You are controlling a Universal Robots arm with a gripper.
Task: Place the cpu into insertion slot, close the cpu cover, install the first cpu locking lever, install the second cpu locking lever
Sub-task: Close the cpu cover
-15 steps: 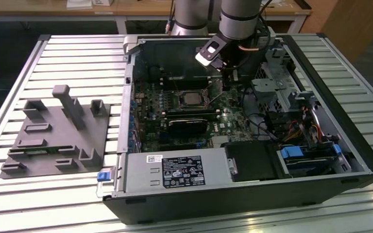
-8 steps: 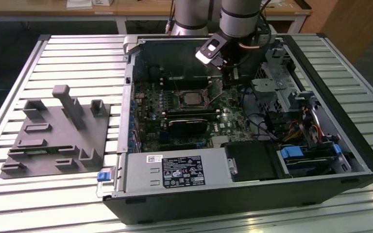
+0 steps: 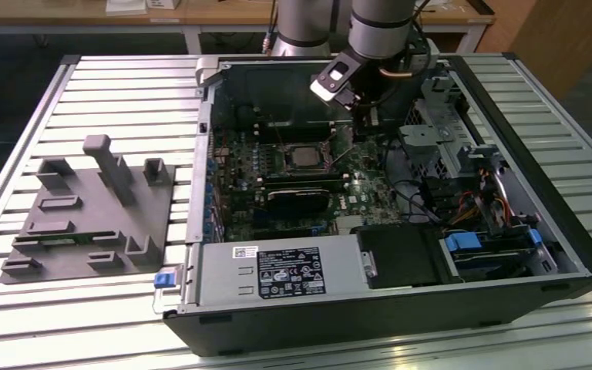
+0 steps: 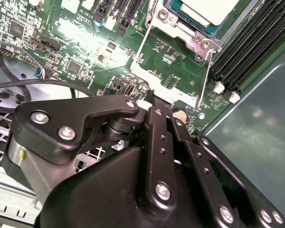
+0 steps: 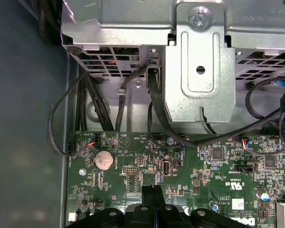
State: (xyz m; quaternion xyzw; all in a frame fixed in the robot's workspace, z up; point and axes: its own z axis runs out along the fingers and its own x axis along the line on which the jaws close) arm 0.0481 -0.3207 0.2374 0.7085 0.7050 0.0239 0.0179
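Observation:
The cpu (image 4: 206,9), pale and silvery, lies in the insertion slot (image 4: 164,16) on the green board; in the exterior view it sits mid-board (image 3: 302,157). The cpu cover (image 4: 139,50), a thin silvery frame, is swung open away from the slot, and green board shows through its window. My gripper (image 4: 149,102) hangs inside the case (image 3: 363,104) with its black fingers pressed together, the tips at the cover's free edge. They do not pinch that edge. In the first wrist view the shut gripper (image 5: 151,189) points at the board. I cannot tell the locking levers from the socket's metalwork.
A metal drive cage (image 5: 199,71) and black cables (image 5: 154,104) stand close beyond the gripper. Memory slots (image 4: 256,47) flank the socket. A black card (image 3: 296,199) and the power supply (image 3: 275,274) lie nearer the case front. A grey fixture (image 3: 90,208) sits at the exterior view's left.

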